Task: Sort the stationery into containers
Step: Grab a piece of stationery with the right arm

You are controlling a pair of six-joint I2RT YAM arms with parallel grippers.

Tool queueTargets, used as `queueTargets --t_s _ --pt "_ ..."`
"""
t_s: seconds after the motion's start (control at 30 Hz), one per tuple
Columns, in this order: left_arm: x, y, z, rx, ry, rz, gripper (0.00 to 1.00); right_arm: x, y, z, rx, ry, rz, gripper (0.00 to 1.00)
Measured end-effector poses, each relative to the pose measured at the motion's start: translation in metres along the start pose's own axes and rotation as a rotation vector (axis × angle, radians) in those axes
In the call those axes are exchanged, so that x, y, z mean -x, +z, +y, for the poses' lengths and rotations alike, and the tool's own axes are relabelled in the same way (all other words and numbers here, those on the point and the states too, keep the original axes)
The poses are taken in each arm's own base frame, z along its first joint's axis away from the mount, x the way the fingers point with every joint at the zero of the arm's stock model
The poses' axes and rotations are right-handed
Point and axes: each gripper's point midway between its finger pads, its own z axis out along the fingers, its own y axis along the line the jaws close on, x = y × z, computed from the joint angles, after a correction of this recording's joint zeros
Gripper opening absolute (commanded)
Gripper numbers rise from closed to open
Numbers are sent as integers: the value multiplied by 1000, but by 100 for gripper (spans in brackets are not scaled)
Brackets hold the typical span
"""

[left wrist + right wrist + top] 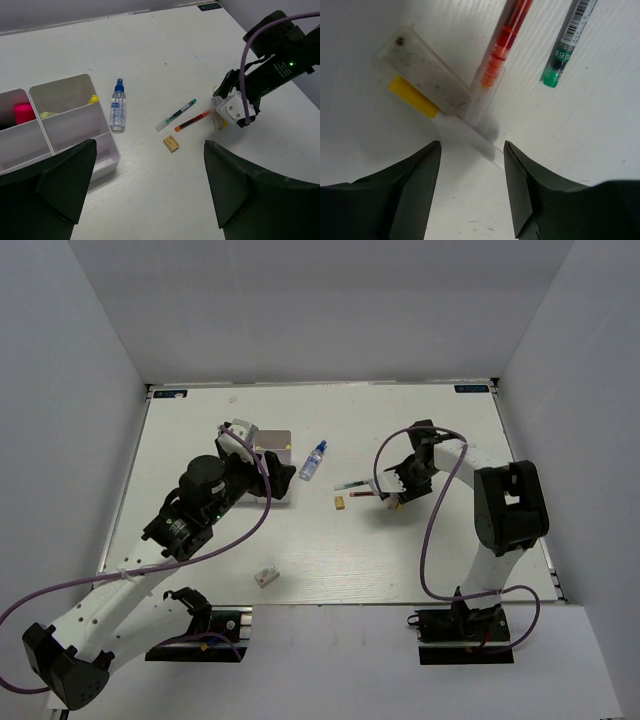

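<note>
The right gripper (472, 150) is closing, fingers apart over a yellow-ended marker (414, 96) lying on the table (580, 130) beside the red pen (506, 35) and green pen (567, 45), while the left gripper (150, 147) hangs spread wide and empty near the box (60, 81)

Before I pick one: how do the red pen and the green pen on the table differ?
Colour: the red pen has a red-orange barrel, while the green pen has a dark barrel with a green tip.
Label: the green pen carries a barcode; none shows on the red pen.
Contact: the red pen's clear end meets the yellow-ended marker; the green pen lies apart.
Shared: both are thin, flat on the table, roughly parallel and outside the box.
</note>
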Motion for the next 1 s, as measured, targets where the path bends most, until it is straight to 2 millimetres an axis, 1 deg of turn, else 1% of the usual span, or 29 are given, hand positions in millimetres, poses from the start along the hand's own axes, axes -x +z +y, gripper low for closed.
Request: queueTargets --t_s 0.07,0.17,0.23,0.37,0.53,0.63,0.77,0.9,1.0 --pt "1 -1 0 -1 0 -3 97 -5 5 -2 36 6 10 56" --pt "3 -3 0 -2 0 -11 97 -12 6 -9 70 9 29 56" --pt "5 -4 -1 -4 -1 -17 97 -13 6 -7 96 5 37 52" --pt "6 -5 -1 -5 -1 -22 97 -12 7 1 162 -4 46 50" --pt "7 -6 0 -3 2 -26 97 -7 7 13 217 -47 77 50" --pt "8 -6 1 0 2 -27 97 2 7 26 248 -84 94 50" --pt "9 -7 1 1 1 -33 97 13 8 35 270 -113 95 47" --pt "10 -8 1 0 2 -37 97 24 8 44 279 -117 91 39" --pt "10 -8 1 0 2 -38 97 31 9 49 280 -95 88 28"
